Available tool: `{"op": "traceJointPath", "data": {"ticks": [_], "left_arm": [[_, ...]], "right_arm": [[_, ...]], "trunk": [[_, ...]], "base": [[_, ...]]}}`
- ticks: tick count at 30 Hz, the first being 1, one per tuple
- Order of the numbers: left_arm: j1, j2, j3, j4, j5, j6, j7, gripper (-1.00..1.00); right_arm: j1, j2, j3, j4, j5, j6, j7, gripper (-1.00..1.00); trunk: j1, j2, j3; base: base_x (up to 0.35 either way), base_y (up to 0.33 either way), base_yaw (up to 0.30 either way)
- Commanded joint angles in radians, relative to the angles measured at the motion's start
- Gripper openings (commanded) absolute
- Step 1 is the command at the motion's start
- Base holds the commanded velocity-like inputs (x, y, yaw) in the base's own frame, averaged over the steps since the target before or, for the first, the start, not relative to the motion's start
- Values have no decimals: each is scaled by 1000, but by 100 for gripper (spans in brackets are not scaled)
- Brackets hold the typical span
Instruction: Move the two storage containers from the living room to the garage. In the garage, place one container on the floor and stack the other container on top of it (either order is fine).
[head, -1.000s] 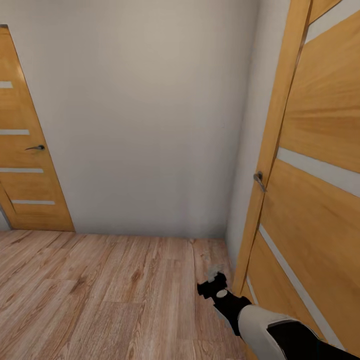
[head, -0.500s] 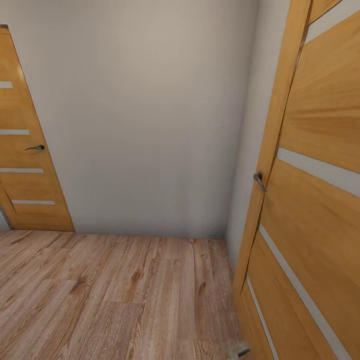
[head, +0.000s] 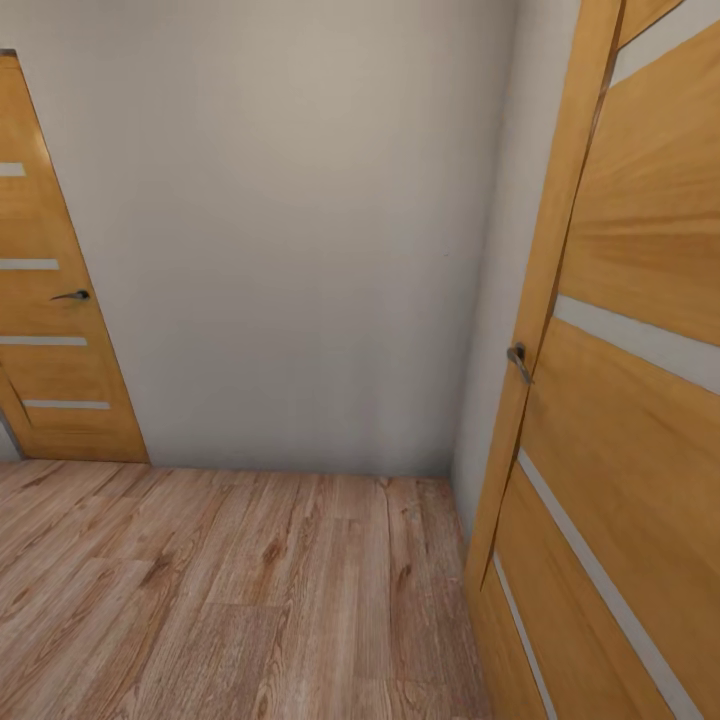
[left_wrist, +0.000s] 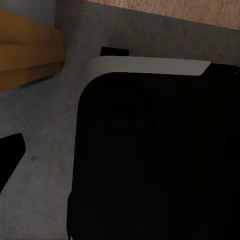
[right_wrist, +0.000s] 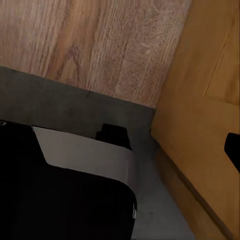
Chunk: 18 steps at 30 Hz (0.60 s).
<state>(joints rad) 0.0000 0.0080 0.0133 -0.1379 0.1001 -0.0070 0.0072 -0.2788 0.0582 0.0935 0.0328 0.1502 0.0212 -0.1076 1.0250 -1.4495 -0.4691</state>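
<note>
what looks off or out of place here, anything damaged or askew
Nothing stands out. The right door stands ajar at the corner, the left door is intact, and the wood floor and grey wall show no marks or spills.

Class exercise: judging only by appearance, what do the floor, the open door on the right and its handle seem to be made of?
The floor: light wood planks, matte, with visible grain and knots. The open door: orange-toned wood or veneer, smooth satin finish, with pale inset strips that may be glass. Its handle: greyish, faintly shiny, probably metal, though too small to be sure.
</note>
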Motion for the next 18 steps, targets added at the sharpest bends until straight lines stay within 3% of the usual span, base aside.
{"op": "traceJointPath", "data": {"ticks": [1, 5, 9, 18], "left_arm": [[0, 0, 1, -1, 10, -1, 0, 100], [0, 0, 1, -1, 10, -1, 0, 100], [0, 0, 1, -4, 10, -1, 0, 100], [0, 0, 5, -3, 10, -1, 0, 100]], "right_arm": [[4, -3, 8, 2, 7, -8, -4, 100], [64, -21, 8, 1, 8, -105, 11, 100], [89, -33, 8, 2, 8, -152, 19, 100], [93, -35, 8, 2, 8, -151, 20, 100]], "trunk": [[0, -1, -1], [0, -1, -1], [0, -1, -1], [0, -1, -1]], "base": [[0, 0, 0], [0, 0, 0], [0, 0, 0], [0, 0, 0]]}}
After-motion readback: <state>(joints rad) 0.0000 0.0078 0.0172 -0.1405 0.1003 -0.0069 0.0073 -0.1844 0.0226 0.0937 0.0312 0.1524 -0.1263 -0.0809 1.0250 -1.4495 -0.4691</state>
